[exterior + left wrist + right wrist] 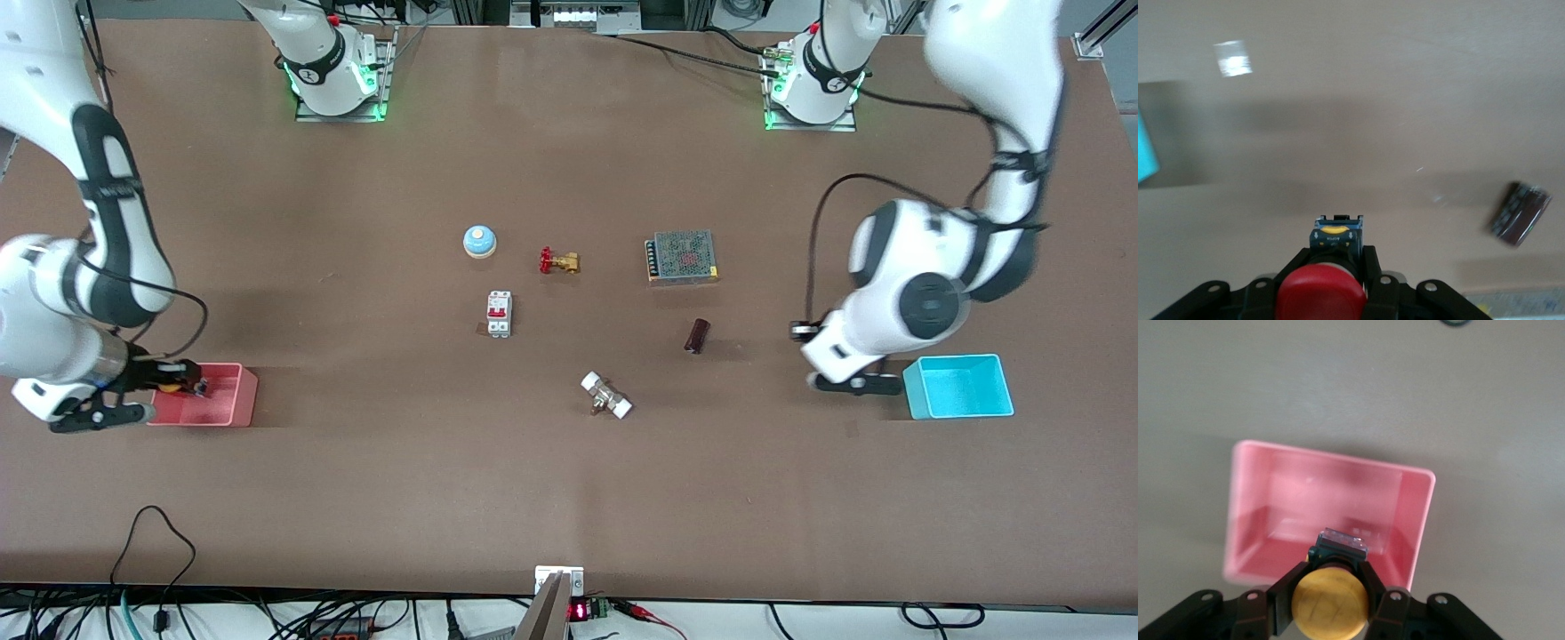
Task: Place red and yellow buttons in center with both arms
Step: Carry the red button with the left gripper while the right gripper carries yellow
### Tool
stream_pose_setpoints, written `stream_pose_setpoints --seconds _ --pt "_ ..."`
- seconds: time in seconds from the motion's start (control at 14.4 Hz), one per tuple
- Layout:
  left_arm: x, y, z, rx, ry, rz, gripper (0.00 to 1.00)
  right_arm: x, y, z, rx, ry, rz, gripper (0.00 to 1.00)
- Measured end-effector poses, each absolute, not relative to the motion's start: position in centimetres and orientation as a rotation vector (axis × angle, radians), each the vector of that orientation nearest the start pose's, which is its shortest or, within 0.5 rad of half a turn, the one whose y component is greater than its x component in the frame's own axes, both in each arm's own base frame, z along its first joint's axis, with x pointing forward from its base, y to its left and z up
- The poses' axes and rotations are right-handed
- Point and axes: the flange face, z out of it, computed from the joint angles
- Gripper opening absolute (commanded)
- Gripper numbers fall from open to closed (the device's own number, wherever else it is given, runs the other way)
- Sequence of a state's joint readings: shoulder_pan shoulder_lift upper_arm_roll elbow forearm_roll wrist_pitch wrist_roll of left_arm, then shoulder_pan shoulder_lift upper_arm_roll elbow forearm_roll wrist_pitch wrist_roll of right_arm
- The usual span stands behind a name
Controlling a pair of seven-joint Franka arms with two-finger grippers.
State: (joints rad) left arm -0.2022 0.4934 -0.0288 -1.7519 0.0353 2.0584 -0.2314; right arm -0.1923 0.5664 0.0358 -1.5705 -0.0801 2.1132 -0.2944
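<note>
My right gripper is over the pink bin at the right arm's end of the table. It is shut on the orange-yellow button. In the right wrist view the yellow cap sits between the black fingers of the gripper, above the pink bin. My left gripper hangs low over the table beside the cyan bin. In the left wrist view it is shut on the red button; the front view hides that button. The brown tabletop centre holds several things.
Around the centre lie a blue dome bell, a red-handled brass valve, a white breaker, a mesh power supply, a dark brown cylinder and a white-ended fitting.
</note>
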Motion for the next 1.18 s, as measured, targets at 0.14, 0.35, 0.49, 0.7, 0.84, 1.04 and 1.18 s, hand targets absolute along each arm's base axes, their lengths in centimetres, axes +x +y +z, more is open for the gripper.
stream_pose_setpoints --seconds 0.14,0.35,0.49,0.7,0.84,1.04,1.18 --pt "61.6 -16.9 24.8 -3.076 -0.015 0.229 0.22 67.6 -9.0 36.5 -3.148 -0.302 0.063 0.26" --pt "60.3 -18.7 21.9 -3.086 -0.018 0.184 0.23 66.1 -2.4 40.4 -3.116 -0.25 0.089 0.26" --pt "59.4 -19.1 20.8 -3.088 -0.029 0.173 0.25 65.6 3.3 39.6 -3.117 -0.16 0.107 0.26" --pt "58.4 -18.9 19.4 -3.094 -0.045 0.154 1.0 64.5 11.5 36.5 -3.123 -0.074 0.084 0.26" --pt "58.3 -18.7 19.2 -3.094 -0.057 0.151 1.0 63.8 14.5 33.6 -3.119 -0.062 0.082 0.26" --pt "58.6 -18.7 20.2 -3.099 -0.064 0.125 1.0 63.9 14.9 29.4 -3.112 -0.052 0.116 0.26" --pt "58.8 -18.3 22.2 -3.092 -0.075 0.132 1.0 64.0 14.8 27.9 -3.112 -0.052 0.124 0.27"
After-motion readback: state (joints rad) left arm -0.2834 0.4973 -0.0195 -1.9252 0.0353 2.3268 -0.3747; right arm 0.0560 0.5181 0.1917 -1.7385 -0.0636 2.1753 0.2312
